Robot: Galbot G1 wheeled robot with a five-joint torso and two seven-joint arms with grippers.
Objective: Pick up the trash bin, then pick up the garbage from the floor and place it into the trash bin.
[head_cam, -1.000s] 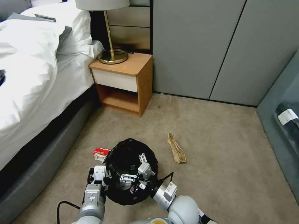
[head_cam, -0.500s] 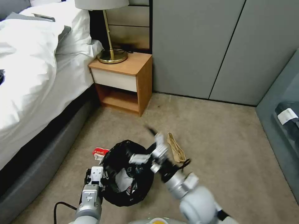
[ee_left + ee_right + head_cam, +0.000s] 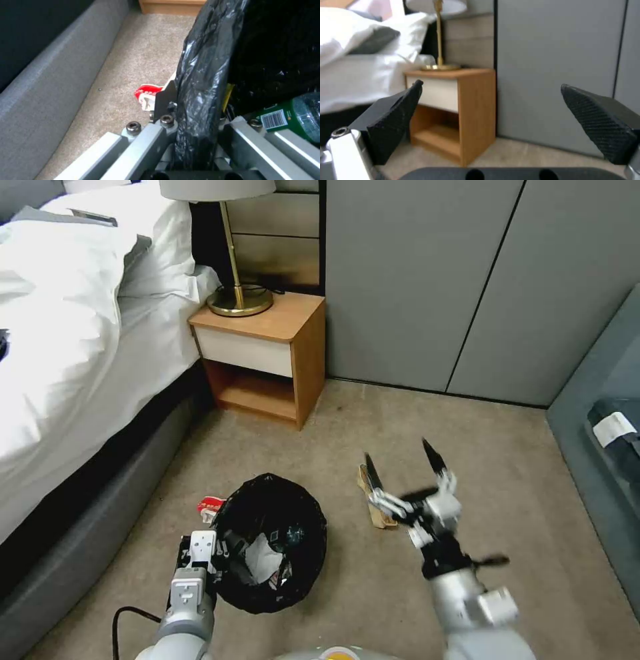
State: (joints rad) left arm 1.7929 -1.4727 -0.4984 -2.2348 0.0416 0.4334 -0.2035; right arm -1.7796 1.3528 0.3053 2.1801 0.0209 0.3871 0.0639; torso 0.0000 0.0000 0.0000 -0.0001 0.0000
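The trash bin (image 3: 270,543) is lined with a black bag and stands on the carpet with a white tissue (image 3: 261,561) and a green bottle (image 3: 293,117) inside. My left gripper (image 3: 200,553) is shut on its rim, pinching the black liner (image 3: 200,82) between its fingers. A red-white packet (image 3: 210,507) lies on the floor just beyond that rim, also seen as the packet (image 3: 146,93). My right gripper (image 3: 398,460) hangs open and empty above a tan peel-like strip (image 3: 379,520), to the right of the bin. Its black pads (image 3: 396,120) stand wide apart.
A wooden nightstand (image 3: 267,357) with a brass lamp (image 3: 239,300) stands against the far wall. The bed (image 3: 73,347) and its grey base (image 3: 87,540) run along the left. Grey wardrobe doors (image 3: 467,280) close the back, and open carpet (image 3: 507,460) lies to the right.
My right gripper has lifted out of the trash bin and swung right, now open over the tan strip. The left gripper has kept its hold on the bin's rim.
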